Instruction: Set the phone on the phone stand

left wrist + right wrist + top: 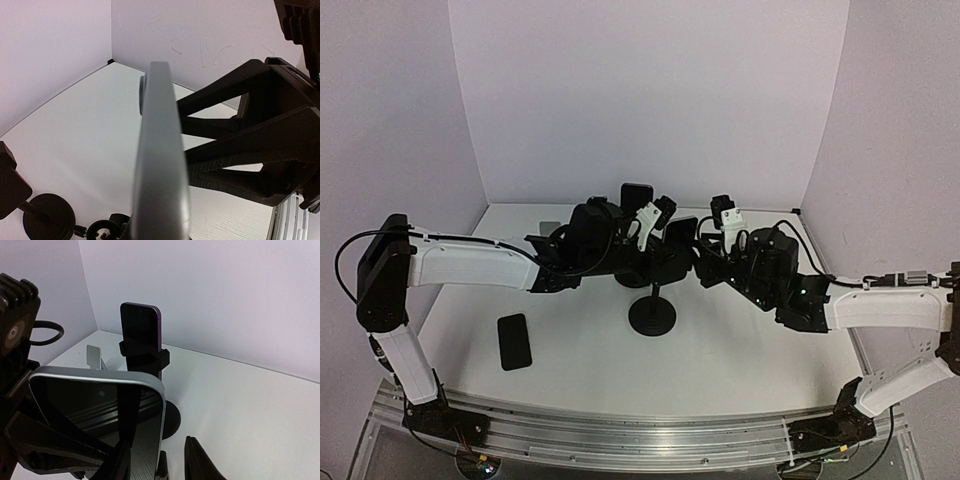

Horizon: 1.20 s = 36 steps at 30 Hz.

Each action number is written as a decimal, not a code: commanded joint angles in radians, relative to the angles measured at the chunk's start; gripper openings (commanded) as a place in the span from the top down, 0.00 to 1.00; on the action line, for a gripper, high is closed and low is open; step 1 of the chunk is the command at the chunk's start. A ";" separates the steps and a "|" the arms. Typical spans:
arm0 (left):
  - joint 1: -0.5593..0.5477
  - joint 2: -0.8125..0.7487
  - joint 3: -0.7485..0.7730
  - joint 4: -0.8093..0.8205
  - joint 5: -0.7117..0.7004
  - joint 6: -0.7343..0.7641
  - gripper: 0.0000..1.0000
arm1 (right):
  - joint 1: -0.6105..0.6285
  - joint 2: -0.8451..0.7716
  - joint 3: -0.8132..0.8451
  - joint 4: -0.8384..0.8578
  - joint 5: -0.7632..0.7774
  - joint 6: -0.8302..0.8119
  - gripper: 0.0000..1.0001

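Nearest the arm bases, a black phone [514,341] lies flat on the table [740,340], left of the phone stand [652,315], whose round foot sits at mid-table. Above and just behind that foot the two arms meet. The left gripper [170,140] is pressed together on the silver-rimmed phone [100,410], which is held off the table, standing on edge. Its long axis runs straight out from the left wrist, and its dark screen faces the right wrist camera. The right gripper [160,465] has its fingers spread around the phone's right-hand edge. The outer finger [200,462] stands apart from the rim; whether the other touches the screen cannot be told. Behind it, a purple phone [141,330] stands upright in a second stand's clamp.
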 commanded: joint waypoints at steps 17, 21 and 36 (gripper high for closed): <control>0.029 0.156 -0.217 -0.068 0.088 0.156 1.00 | -0.039 -0.007 -0.001 0.017 -0.145 0.045 0.36; 0.062 0.181 -0.193 -0.078 0.147 0.152 1.00 | -0.040 -0.021 -0.001 0.014 -0.162 0.043 0.35; 0.101 0.191 -0.055 -0.246 0.227 0.262 0.95 | -0.041 -0.031 0.071 -0.051 -0.183 0.018 0.30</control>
